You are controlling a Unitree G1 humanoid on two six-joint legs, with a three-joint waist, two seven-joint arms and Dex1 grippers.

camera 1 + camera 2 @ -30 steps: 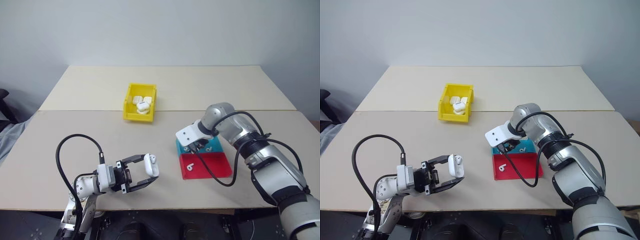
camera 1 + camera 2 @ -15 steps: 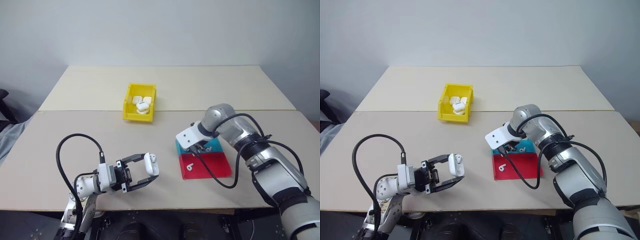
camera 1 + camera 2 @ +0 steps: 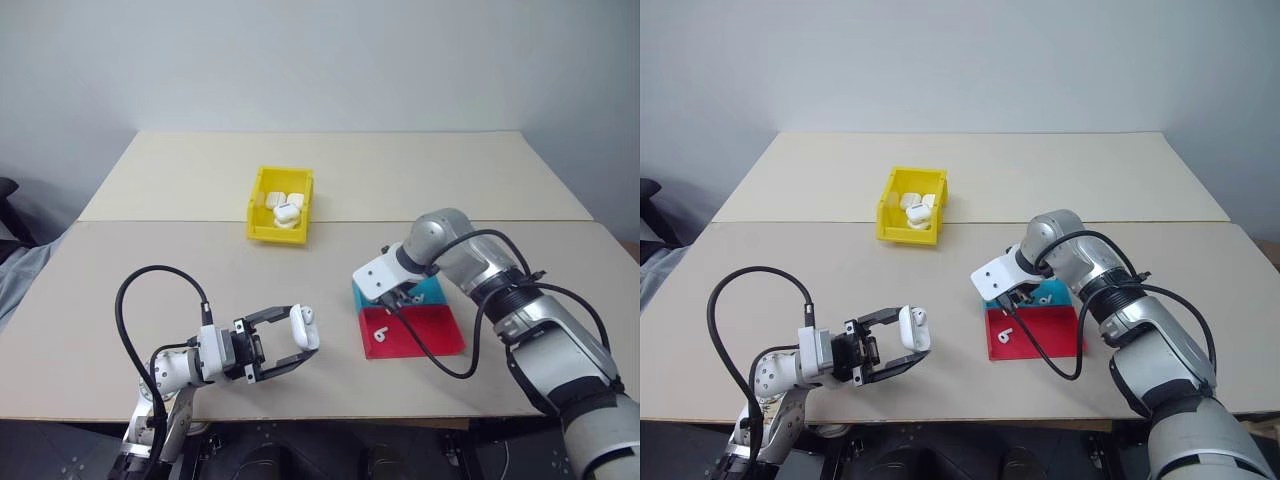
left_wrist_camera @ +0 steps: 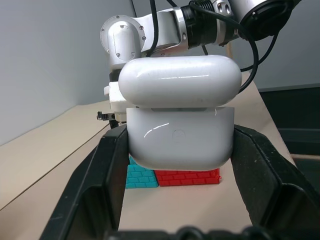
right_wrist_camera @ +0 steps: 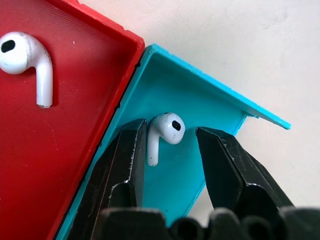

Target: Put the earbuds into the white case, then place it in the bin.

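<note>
My left gripper (image 3: 296,338) is shut on the white case (image 4: 180,131) and holds it above the table's near left part, lid raised. My right gripper (image 5: 170,129) points down into the blue half of the tray (image 3: 434,290). It is open, one finger on each side of an earbud (image 5: 162,131) that lies on the blue floor. One finger (image 5: 131,145) is right at the stem, and a gap shows at the other. A second earbud (image 3: 379,333) lies in the red half (image 3: 430,332). The yellow bin (image 3: 262,232) stands further back, left of the middle.
Several white cases (image 3: 283,208) lie inside the bin. A black cable (image 3: 135,300) loops up from my left wrist. A seam crosses the table (image 3: 180,260) under the bin, with bare beige surface between my two grippers.
</note>
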